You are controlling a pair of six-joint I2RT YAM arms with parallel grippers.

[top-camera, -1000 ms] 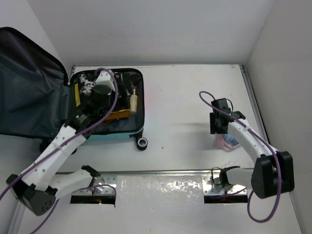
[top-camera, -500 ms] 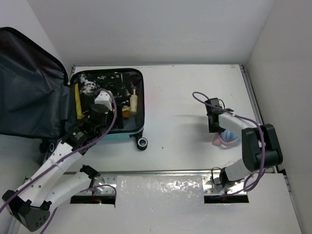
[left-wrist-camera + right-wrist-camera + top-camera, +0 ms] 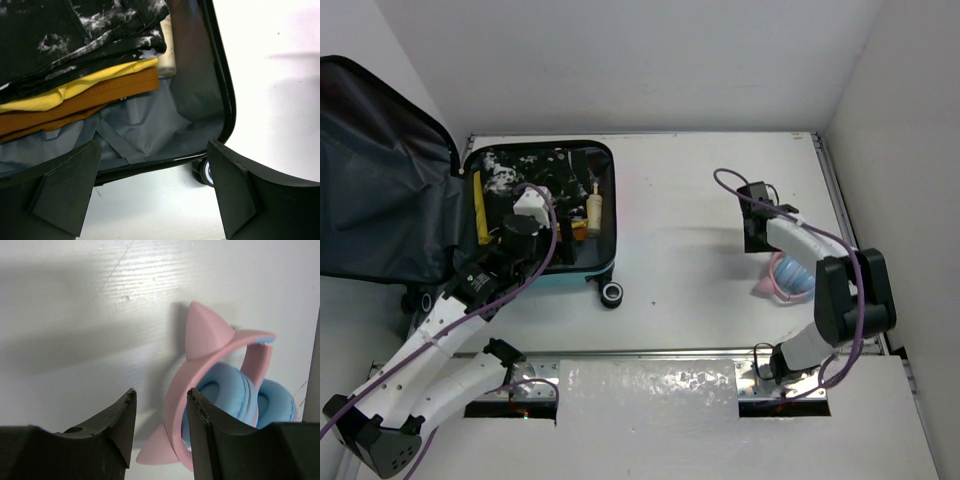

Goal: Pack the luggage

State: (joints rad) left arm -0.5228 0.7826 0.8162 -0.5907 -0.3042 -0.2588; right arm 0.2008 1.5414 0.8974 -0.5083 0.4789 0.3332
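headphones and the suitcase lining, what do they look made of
Headphones: smooth matte pink plastic band and cat ears, judging by the even hard surface. Ear pads: blue, probably soft leatherette, faintly glossy. Suitcase lining: grey woven fabric, creased and slack.

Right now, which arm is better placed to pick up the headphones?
Right. The right gripper, open, hangs directly over the headphones on the table; the left gripper is across at the luggage.
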